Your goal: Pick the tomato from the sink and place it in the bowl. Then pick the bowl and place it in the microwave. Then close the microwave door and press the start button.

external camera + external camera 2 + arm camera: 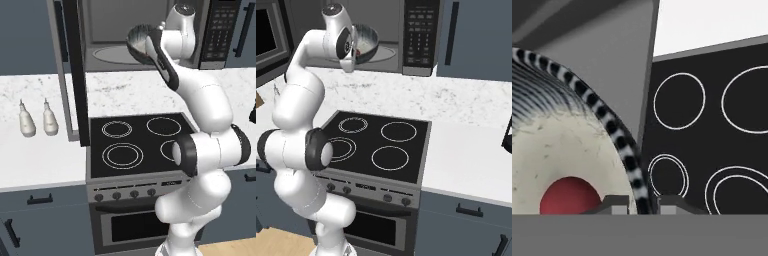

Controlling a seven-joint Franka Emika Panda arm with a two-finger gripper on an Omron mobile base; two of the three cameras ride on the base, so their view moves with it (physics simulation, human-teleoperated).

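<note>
Tool astride bowl rim

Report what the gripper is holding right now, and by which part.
The gripper holds the bowl by its rim, one finger inside and one outside, with the tomato lying in it.

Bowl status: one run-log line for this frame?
stage: bowl to microwave | bowl: rim between shut jaws, raised at the open microwave | tomato: in bowl | microwave door: open | below: stove

A black glass stove top with four white ring burners sits flush in the white marbled surface. Two small pale bottles stand side by side on it, left of the stove.
</note>
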